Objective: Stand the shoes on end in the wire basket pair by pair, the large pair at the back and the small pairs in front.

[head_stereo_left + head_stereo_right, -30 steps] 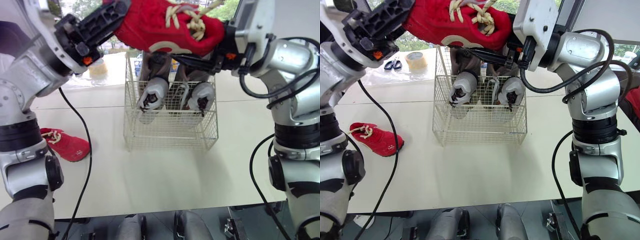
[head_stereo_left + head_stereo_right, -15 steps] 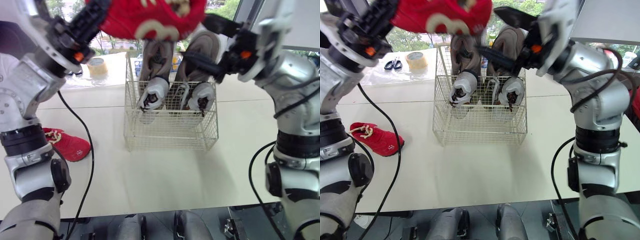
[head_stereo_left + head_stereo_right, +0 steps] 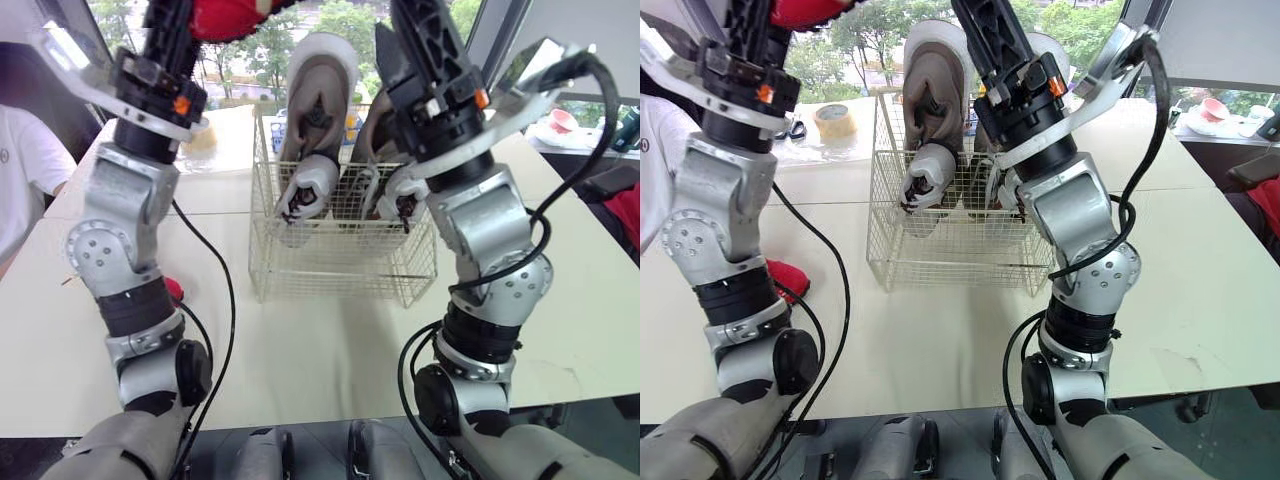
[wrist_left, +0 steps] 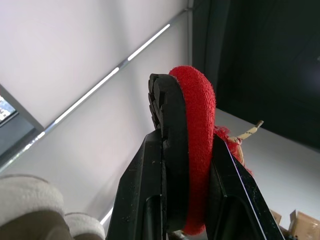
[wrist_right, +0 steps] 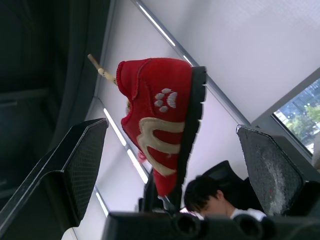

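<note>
My left gripper (image 4: pixel 182 145) is raised high and shut on the sole and upper of a small red shoe (image 4: pixel 192 150), whose edge shows at the top of the head views (image 3: pixel 225 15). My right gripper (image 5: pixel 175 150) is also raised, open, with the red shoe (image 5: pixel 160 125) some way off between its fingers. The wire basket (image 3: pixel 340 270) stands mid-table with two large grey shoes (image 3: pixel 320 100) on end at its back; the right one is partly behind my right arm. A second red shoe (image 3: pixel 788 278) lies on the table, mostly hidden by my left arm.
A tape roll (image 3: pixel 833 120) and scissors (image 3: pixel 792 128) lie at the table's far left. A person in white (image 3: pixel 20 190) sits at the left edge. A pink bowl (image 3: pixel 560 118) sits on another table at the far right. The basket's front half holds no shoes.
My right gripper let go of the red shoe and opened. Both grippers turned, the left carrying the shoe a little to the side. The head view has stayed still.
</note>
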